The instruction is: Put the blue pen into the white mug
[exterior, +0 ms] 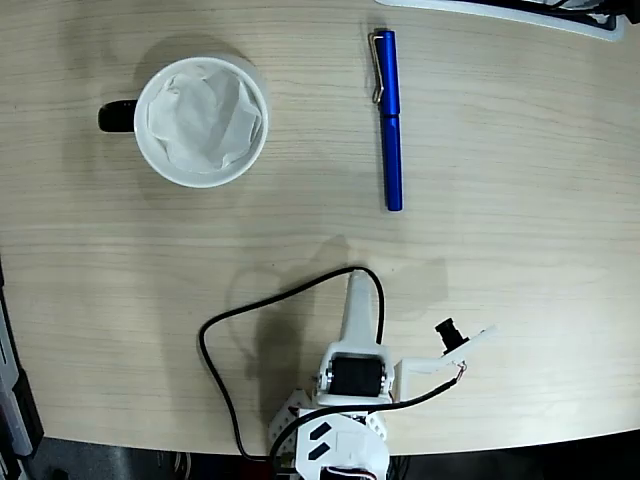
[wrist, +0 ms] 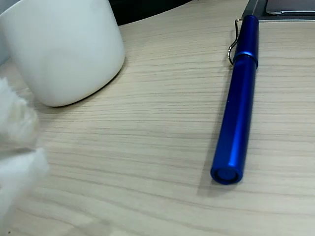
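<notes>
The blue pen point(exterior: 390, 118) lies flat on the wooden table, far of centre, with its silver clip at the far end. To its left stands the white mug point(exterior: 201, 121), upright, black handle pointing left, crumpled white paper inside. My gripper point(exterior: 353, 280) is low near the table's front, apart from both and pointing toward the pen, its fingers together in one narrow taper with nothing held. In the wrist view the pen point(wrist: 237, 103) runs away at right, the mug point(wrist: 64, 46) stands at upper left, and a blurred white finger point(wrist: 17, 152) fills the left edge.
A black cable point(exterior: 222, 325) loops above the table left of the arm base. A white flat device point(exterior: 520, 12) lies along the far right edge, seen grey in the wrist view point(wrist: 288, 7). The table's front edge runs just behind the arm base.
</notes>
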